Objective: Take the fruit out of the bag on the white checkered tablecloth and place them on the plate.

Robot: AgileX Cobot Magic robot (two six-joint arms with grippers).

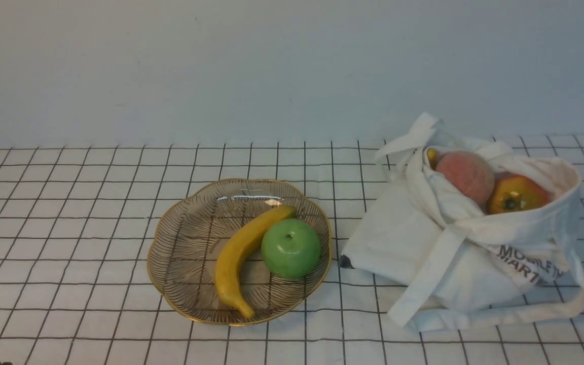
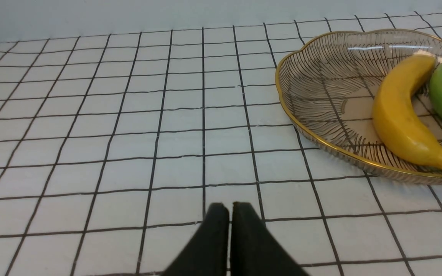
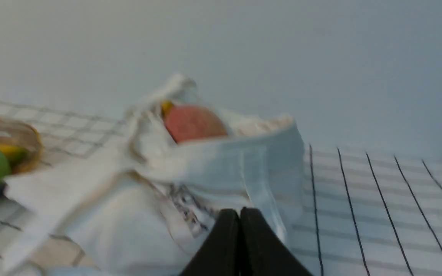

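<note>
A white cloth bag [image 1: 474, 253] lies on the white checkered tablecloth [image 1: 69, 203] at the right. In its mouth sit a pink peach [image 1: 465, 175] and an orange-yellow fruit [image 1: 516, 195] with a green calyx. The plate [image 1: 180, 243], clear glass with a gold rim, holds a green apple [image 1: 291, 248] and a yellow banana [image 1: 241, 251]. Neither arm shows in the front view. My left gripper [image 2: 230, 207] is shut and empty over bare cloth beside the plate [image 2: 320, 76]. My right gripper [image 3: 239, 212] is shut and empty, close in front of the bag [image 3: 205, 168], below the peach [image 3: 192, 122].
A pale wall [image 1: 292, 66] rises right behind the table. The bag's long strap [image 1: 535, 312] trails on the cloth toward the front. Bare checkered cloth lies left of the plate and to the right of the bag [image 3: 378, 199].
</note>
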